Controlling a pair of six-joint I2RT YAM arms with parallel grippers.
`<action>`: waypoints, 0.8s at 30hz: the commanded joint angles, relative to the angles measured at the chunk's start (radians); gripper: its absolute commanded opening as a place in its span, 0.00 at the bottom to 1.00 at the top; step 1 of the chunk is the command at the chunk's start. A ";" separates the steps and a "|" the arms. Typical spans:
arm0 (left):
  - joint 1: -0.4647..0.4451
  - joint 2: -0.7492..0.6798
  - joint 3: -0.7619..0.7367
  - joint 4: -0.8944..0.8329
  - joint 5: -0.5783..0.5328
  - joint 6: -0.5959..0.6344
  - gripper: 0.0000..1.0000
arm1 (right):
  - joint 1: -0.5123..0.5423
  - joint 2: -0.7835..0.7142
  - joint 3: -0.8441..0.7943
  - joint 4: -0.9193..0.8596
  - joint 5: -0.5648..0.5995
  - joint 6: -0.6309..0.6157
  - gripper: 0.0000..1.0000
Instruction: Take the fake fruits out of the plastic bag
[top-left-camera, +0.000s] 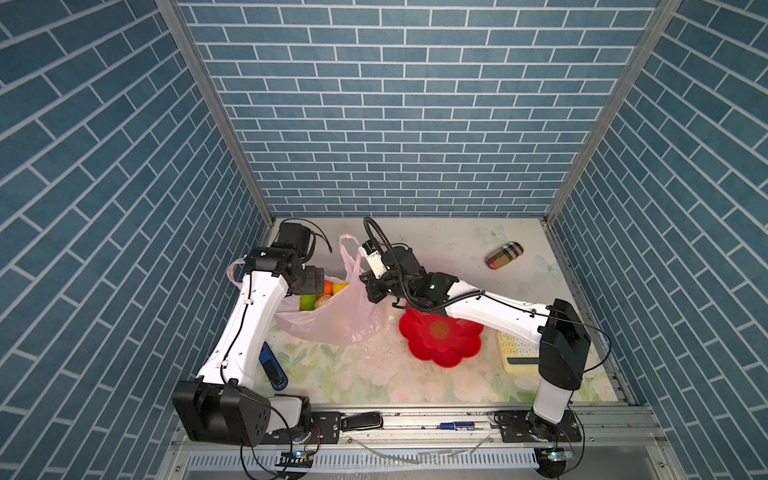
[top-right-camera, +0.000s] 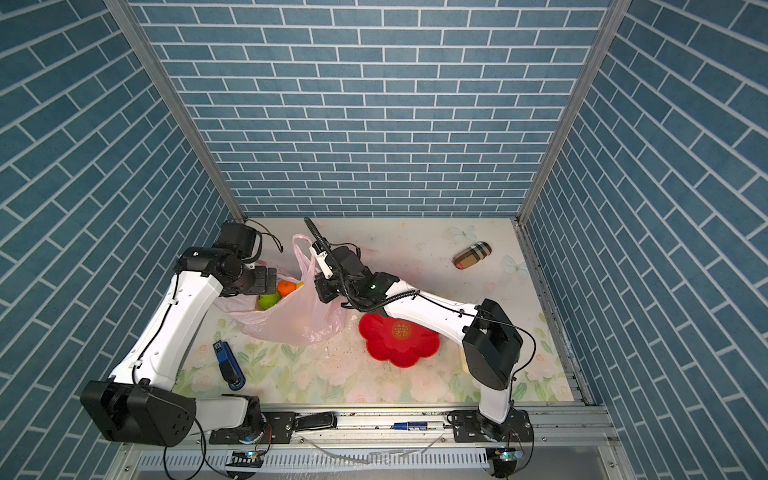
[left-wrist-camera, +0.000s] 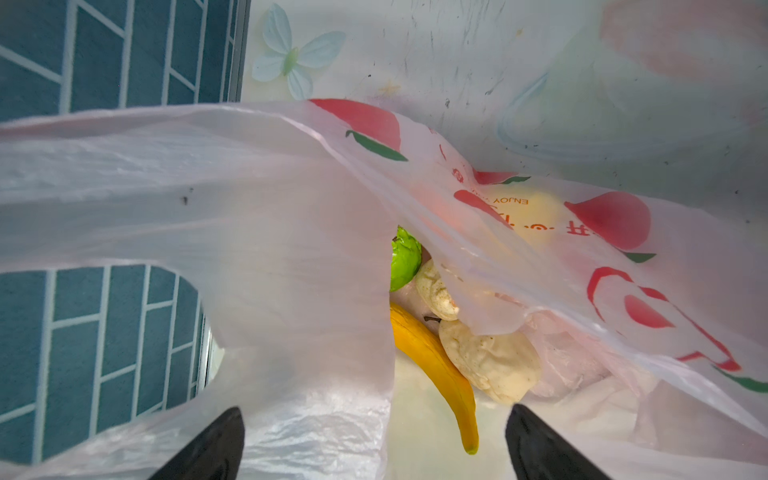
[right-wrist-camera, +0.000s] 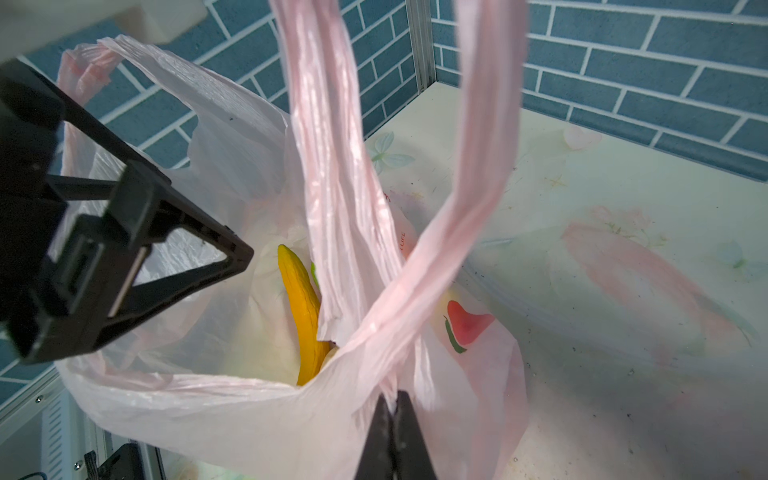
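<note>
The pale-pink plastic bag lies at the left rear of the table with its mouth facing the left arm. My right gripper is shut on the bag's rim at the base of a handle and holds it up. The fake fruits are inside the bag: a yellow banana, two cream ones and a green one. An orange one shows in both top views. At the bag's mouth, my left gripper is open with the banana's tip between its fingers, untouched.
A red flower-shaped dish sits right of the bag, under the right arm. A plaid case lies at the back right. A blue object is by the left arm, and a cream keypad device is at the right.
</note>
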 joint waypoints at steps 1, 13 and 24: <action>0.005 0.020 -0.032 0.000 -0.025 0.007 0.99 | -0.008 -0.020 -0.019 0.020 0.013 0.028 0.00; 0.005 0.124 -0.088 0.049 0.063 -0.014 0.57 | -0.034 -0.060 -0.096 0.085 0.054 0.070 0.00; 0.011 0.098 -0.116 0.135 0.091 -0.052 0.06 | -0.048 -0.062 -0.105 0.097 0.083 0.074 0.00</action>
